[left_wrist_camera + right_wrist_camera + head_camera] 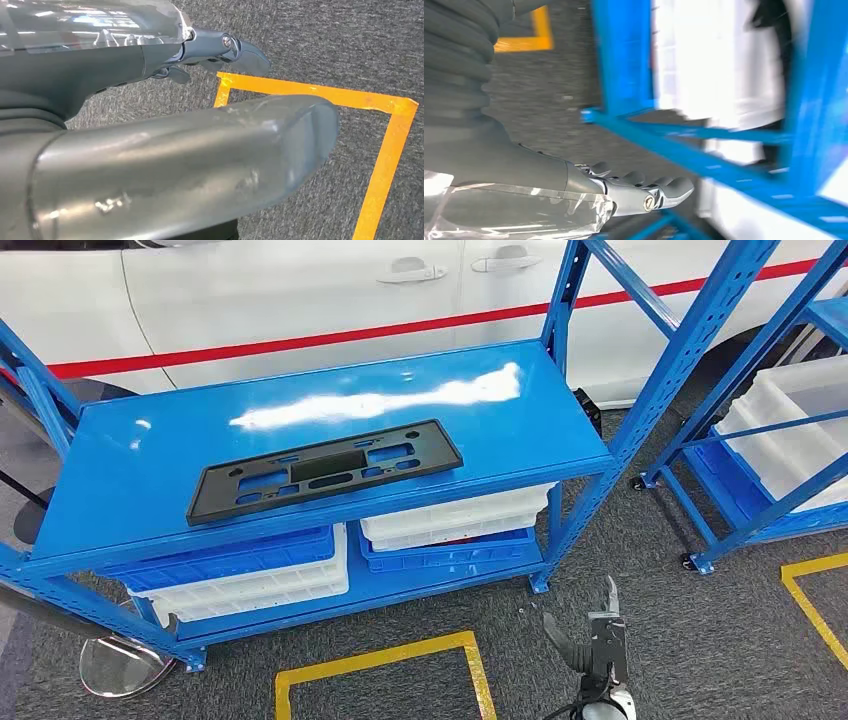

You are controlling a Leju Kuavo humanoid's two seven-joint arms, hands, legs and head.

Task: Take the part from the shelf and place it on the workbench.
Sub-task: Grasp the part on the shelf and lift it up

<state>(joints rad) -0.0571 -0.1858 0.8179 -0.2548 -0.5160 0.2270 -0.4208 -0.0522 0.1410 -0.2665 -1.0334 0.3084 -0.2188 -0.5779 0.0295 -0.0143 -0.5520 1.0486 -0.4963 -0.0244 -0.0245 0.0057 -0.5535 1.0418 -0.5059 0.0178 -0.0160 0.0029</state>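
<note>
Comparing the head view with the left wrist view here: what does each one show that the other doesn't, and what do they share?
Head view alone: the black plastic panel lying flat on the blue shelf, blue and white crates below, a white car, and the right hand low over the floor. Left wrist view alone: the left hand up close, holding nothing. Shared: grey carpet with yellow floor tape.

A flat black part [325, 471] with several cut-outs lies on the glossy blue top of the shelf [120, 465] in front of me, its long side running across, well back from my right hand [597, 645]. That hand sits low over the grey carpet with its fingers apart and nothing in it, beside a yellow tape outline [385, 665]. Under the top, blue and white crates [250, 570] are stacked on the lower level, and a white car [300, 290] stands behind.
</note>
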